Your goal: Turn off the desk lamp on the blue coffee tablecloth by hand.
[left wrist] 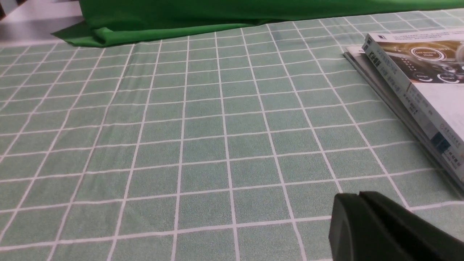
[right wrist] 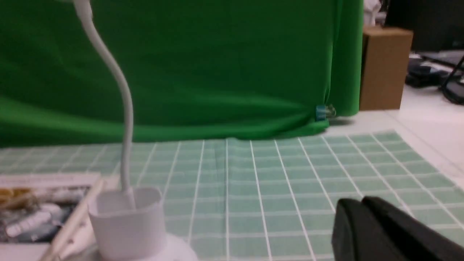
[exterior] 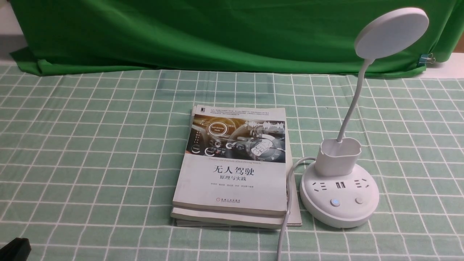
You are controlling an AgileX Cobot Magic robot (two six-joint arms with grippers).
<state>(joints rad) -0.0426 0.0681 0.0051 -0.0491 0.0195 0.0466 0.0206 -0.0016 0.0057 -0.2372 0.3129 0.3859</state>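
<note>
Can see the desk lamp on the right side of the blue coffee tablecloth, upright on a round base, neck leaning to the far right beneath an unlit disc head. Shows a stack of books just left of that base, near the middle, and a green backdrop cloth along the far side. Shows the left pincer closed narrow and empty, likewise the right pincer, apart from the lamp.
</note>
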